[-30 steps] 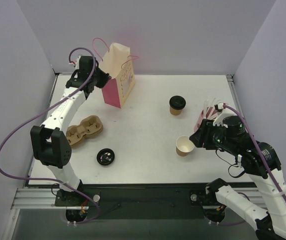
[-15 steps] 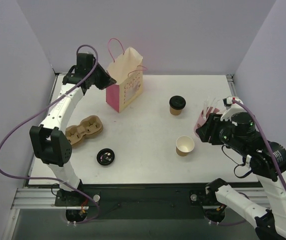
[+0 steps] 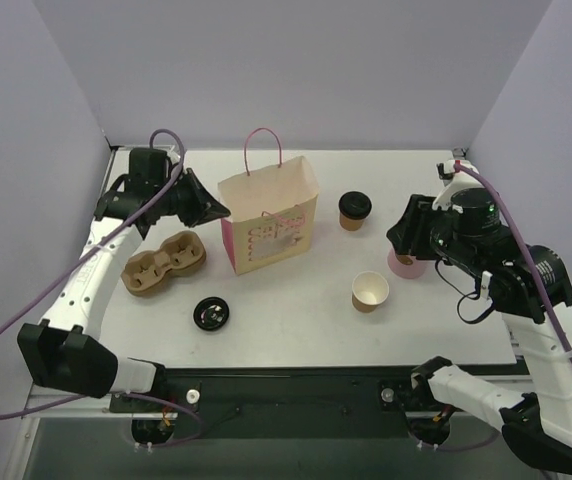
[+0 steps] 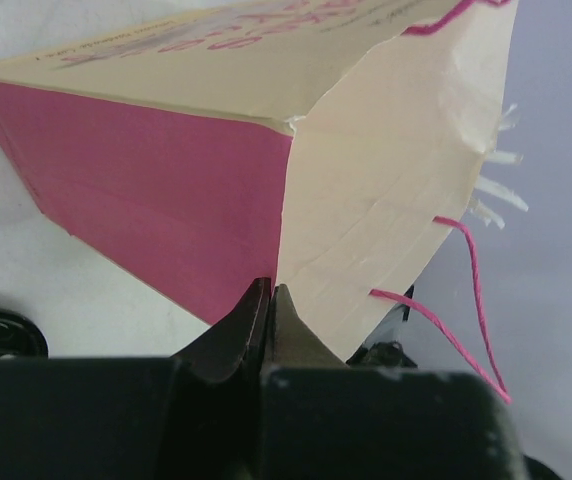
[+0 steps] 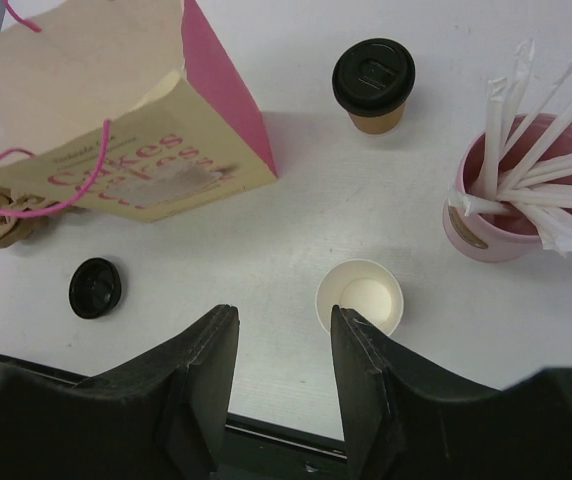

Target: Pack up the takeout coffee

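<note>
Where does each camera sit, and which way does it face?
Top: fixed above and behind, looking down on the table; left arm and right arm show.
Left wrist: on the left arm, looking along the shut left end effector at the bag it pinches.
Right wrist: on the right arm, looking down past the open right end effector at the coffee and lidless cup.
Shared: the bag, in all three.

We find the paper bag (image 4: 366,200) touching the tips of our left gripper (image 4: 271,295). Ahead of our right gripper (image 5: 281,325) sits the open cup (image 5: 360,297), the takeout coffee (image 5: 373,85) farther ahead, the straw holder (image 5: 488,236) ahead-right, the loose lid (image 5: 95,288) and paper bag ahead-left.
</note>
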You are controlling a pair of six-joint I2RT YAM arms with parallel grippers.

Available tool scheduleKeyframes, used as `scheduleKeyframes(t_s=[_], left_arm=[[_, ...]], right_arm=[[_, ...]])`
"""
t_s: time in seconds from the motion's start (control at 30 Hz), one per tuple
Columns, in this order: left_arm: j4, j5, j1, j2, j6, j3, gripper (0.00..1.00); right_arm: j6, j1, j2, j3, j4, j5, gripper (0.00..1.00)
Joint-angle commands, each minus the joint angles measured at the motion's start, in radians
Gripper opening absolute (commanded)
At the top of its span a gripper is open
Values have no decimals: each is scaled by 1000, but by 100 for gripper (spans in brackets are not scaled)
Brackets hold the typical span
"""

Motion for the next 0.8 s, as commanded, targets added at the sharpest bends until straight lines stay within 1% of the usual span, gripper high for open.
scheduleKeyframes(t_s=[0.0, 0.13, 0.27, 0.37, 0.43, 0.67, 0.77], left_arm=[[4, 93, -34, -66, 60, -71, 0], [-97, 91, -74, -67, 141, -46, 0], [-68, 129, -103, -92, 161, -59, 0], [-91, 130, -138, -96, 201, -31, 0], [-91, 137, -150, -106, 201, -22, 0], [-62, 186, -167, -118, 187, -33, 0], [-70, 173, -169, -119, 195, -42, 0]], right_arm=[[-10, 5, 41, 71, -4, 31, 42], [29, 5, 60, 80, -1, 33, 42], [68, 5, 66, 74, 22, 34, 42], [74, 5, 66, 70, 27, 51, 42], [74, 5, 64, 65, 28, 60, 42], [82, 5, 46, 50, 27, 82, 42], [86, 5, 43, 48, 27, 83, 42]])
